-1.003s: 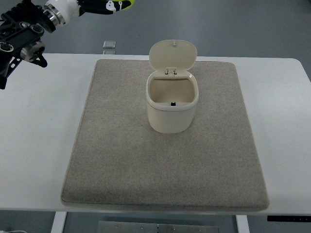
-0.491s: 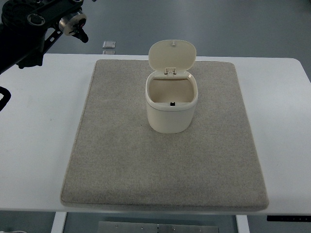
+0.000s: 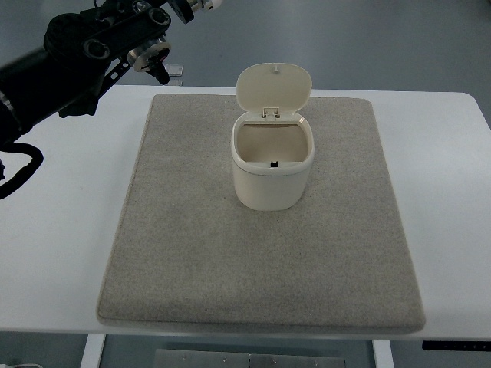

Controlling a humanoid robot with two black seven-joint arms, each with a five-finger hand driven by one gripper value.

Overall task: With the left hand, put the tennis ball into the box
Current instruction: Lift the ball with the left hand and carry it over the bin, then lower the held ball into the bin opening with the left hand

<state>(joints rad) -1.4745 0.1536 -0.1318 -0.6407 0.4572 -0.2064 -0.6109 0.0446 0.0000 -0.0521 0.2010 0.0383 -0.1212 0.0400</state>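
A cream box (image 3: 272,180) stands on the grey mat (image 3: 261,253), a little behind its middle. Its flip lid (image 3: 274,87) is tilted up at the back, and the inside looks empty apart from a small dark mark. My black left arm (image 3: 84,57) comes in from the left edge and reaches to the top edge, left of and behind the box. Only its white wrist (image 3: 193,7) shows there, because the hand is cut off by the picture's top. No tennis ball shows in this view. The right arm is out of view.
The mat lies on a white table (image 3: 54,253) with bare margins on both sides. A small grey square object (image 3: 177,70) sits just past the table's far edge, partly behind the arm. A black cable (image 3: 23,175) loops at the left edge.
The left arm has swung to the right along the far side of the table, towards the box. The hand holding the yellow-green ball, seen a second ago, has left the top of the picture.
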